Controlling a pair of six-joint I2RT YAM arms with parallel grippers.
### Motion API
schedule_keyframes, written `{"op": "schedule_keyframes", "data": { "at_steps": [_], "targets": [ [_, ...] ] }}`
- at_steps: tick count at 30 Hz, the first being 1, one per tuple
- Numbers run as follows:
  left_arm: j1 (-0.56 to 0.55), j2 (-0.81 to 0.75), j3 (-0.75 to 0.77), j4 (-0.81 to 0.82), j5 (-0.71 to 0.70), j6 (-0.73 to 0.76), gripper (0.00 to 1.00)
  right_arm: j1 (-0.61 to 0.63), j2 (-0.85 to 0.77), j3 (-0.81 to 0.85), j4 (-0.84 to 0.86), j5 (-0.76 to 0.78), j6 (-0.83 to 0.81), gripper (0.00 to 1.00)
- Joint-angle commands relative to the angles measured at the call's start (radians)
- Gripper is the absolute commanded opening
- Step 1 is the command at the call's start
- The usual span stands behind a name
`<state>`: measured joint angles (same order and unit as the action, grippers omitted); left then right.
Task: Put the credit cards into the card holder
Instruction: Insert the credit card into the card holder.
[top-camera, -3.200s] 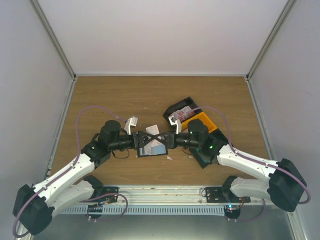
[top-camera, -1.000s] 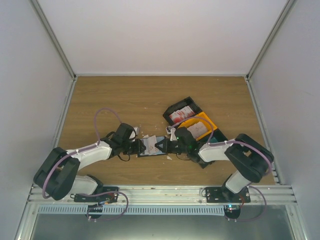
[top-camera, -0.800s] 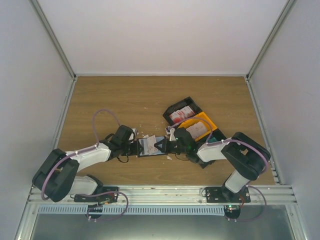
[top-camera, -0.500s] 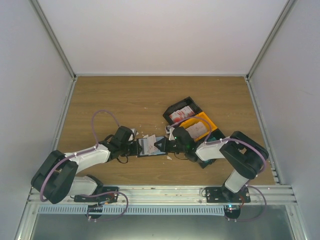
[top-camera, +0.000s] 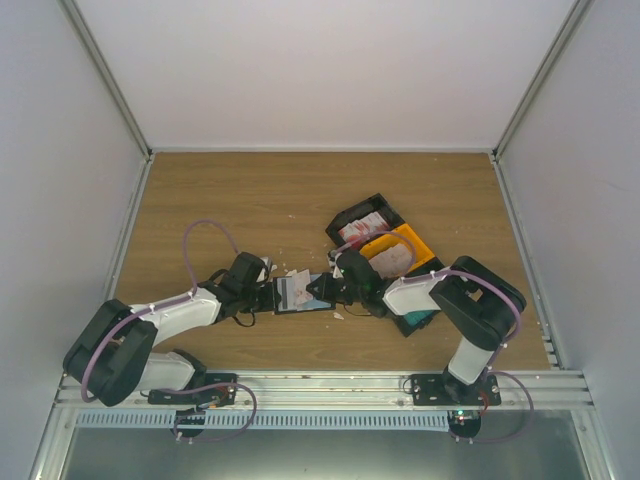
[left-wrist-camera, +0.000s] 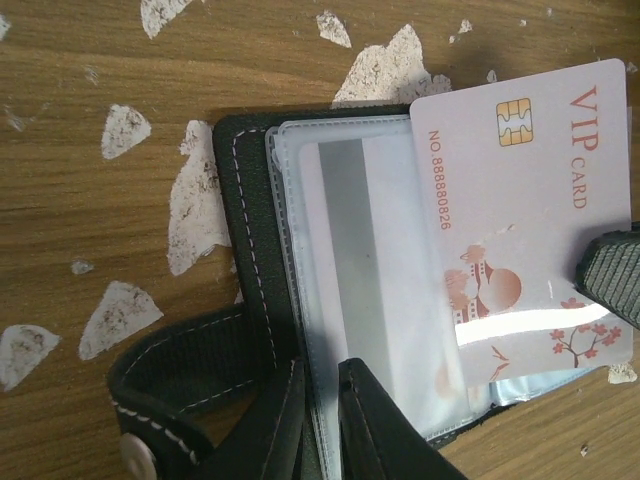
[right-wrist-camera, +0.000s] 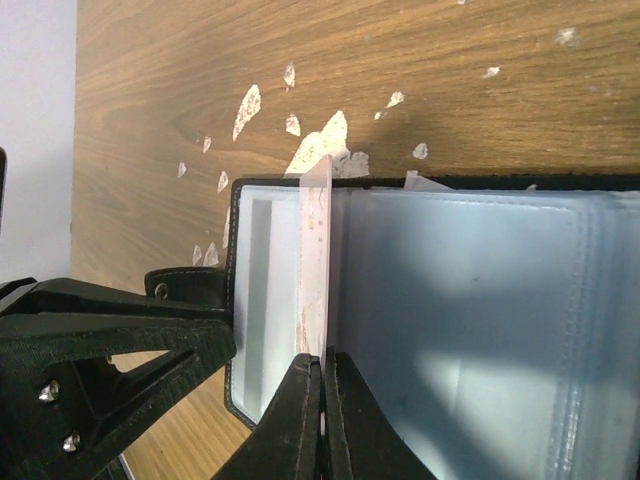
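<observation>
"Where was the card holder?"

"Open near the middle of the desk, between the two arms, with white scraps around it. The left gripper was clenched on its left side, over the cover and a clear sleeve."

"And the card?"

"The right gripper was grasping a pink VIP card by one edge. The card lay across the holder's middle, one end sticking out past the rim. Whether it sat inside a pocket, I couldn't tell."

"Anything nearby?"

"A black tray and an orange tray just right and farther back, with other cards in them."
</observation>
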<state>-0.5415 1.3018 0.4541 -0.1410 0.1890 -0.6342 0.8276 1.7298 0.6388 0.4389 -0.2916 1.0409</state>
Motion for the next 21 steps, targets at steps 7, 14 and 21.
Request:
{"op": "schedule_keyframes", "data": {
  "at_steps": [7, 14, 21],
  "targets": [
    [0.003, 0.016, -0.039, -0.034, -0.035, 0.015, 0.15, 0.044, 0.004, -0.015, -0.093, 0.079, 0.048, 0.01],
    [0.003, -0.001, -0.071, -0.010, -0.019, 0.006, 0.16, 0.104, 0.018, -0.041, -0.070, 0.106, 0.125, 0.00],
    [0.003, -0.019, -0.081, -0.014, -0.021, 0.005, 0.17, 0.105, -0.004, -0.081, -0.077, 0.138, 0.146, 0.01]
  ]
}}
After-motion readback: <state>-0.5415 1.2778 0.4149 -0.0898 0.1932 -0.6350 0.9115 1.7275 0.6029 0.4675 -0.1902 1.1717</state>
